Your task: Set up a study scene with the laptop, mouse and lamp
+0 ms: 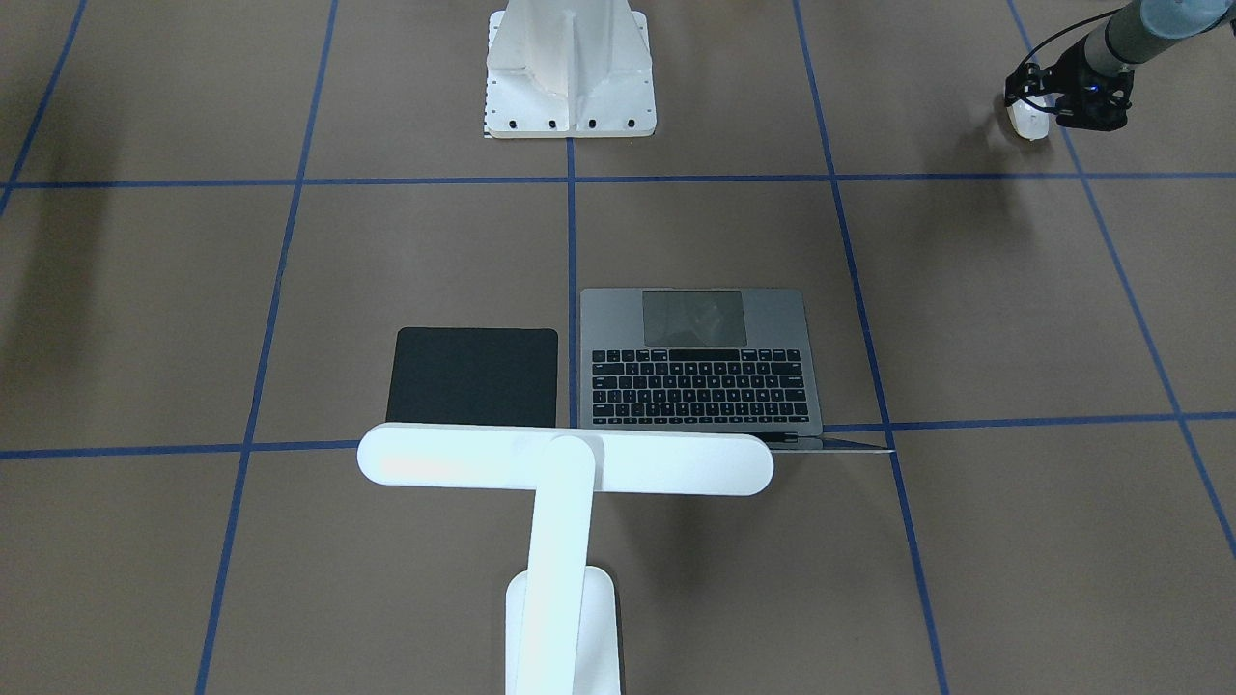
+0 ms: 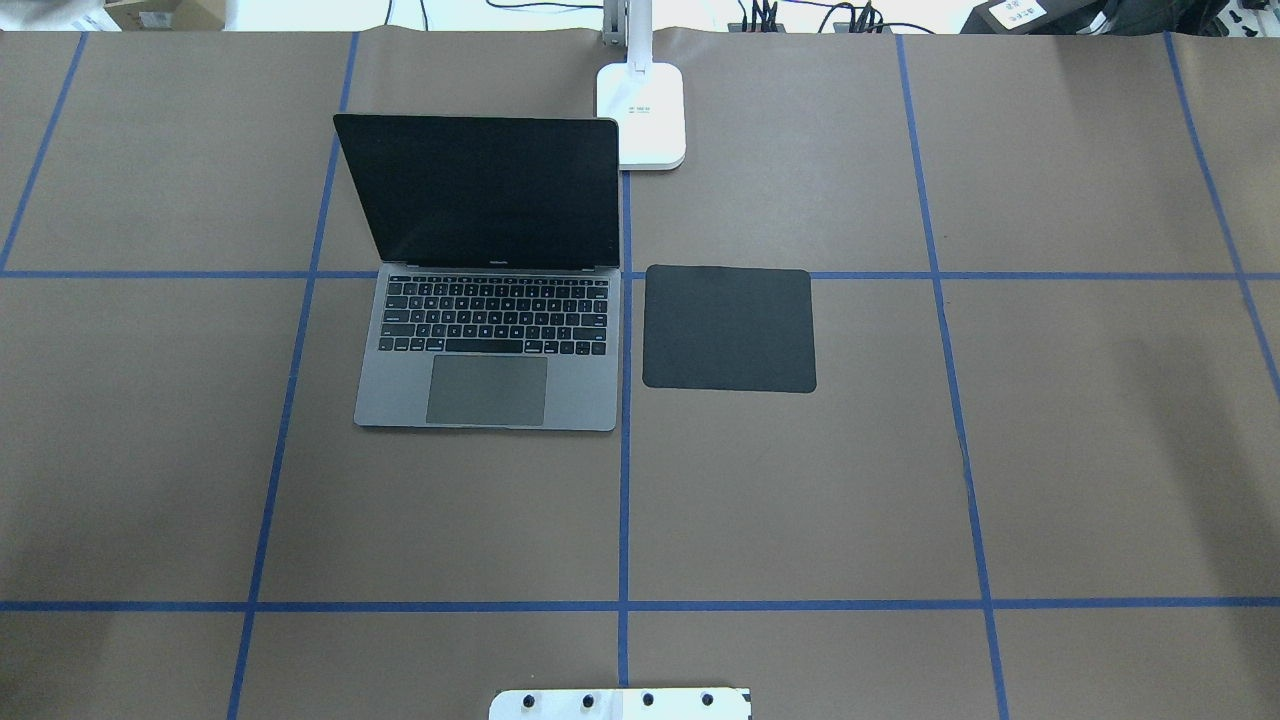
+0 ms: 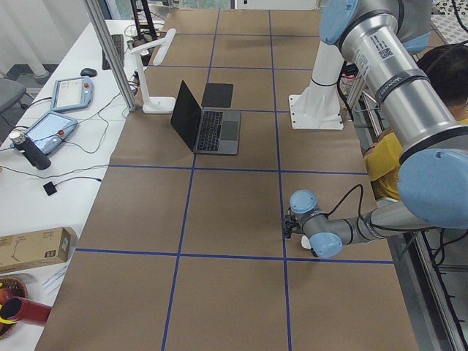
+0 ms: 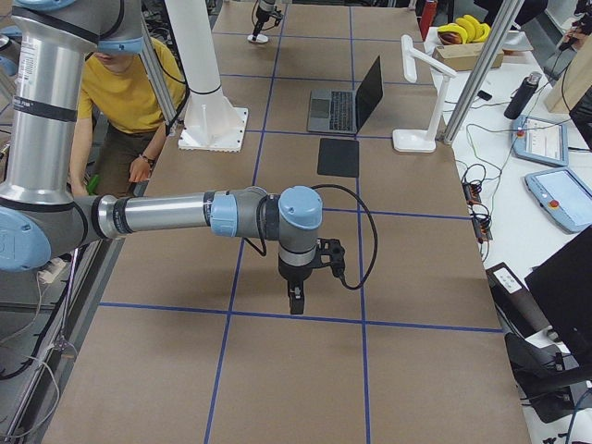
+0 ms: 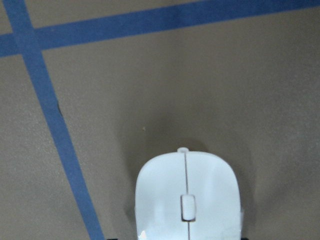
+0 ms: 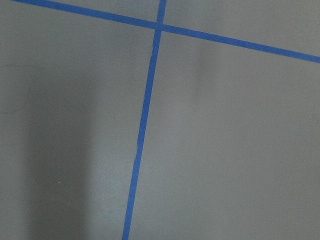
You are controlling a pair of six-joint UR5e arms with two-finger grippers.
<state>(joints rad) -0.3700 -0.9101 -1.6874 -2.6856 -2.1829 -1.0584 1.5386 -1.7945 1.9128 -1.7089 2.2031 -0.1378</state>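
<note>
Loosely around the mouse [image 5: 187, 200], left pincer [image 1: 1038, 114], still wide open but closing; right pincer's opening impossible to tell.

1. Left arm [image 3: 344, 228] stretches out low and nearly level; its wrist turns the left gripper [image 1: 1041, 108] downward, jaws either side of the mouse [image 1: 1027, 123], not yet gripping.
2. Right arm [image 4: 166, 215] extends level, wrist bent so the right gripper [image 4: 296, 298] points straight down; jaw opening unreadable.

Robotics lab: brown-papered table [image 2: 1100, 450] with blue tape grid [image 2: 622, 520], teach pendants [image 3: 69, 93] and cables [image 3: 72, 178] on side bench [image 3: 22, 216].
</note>
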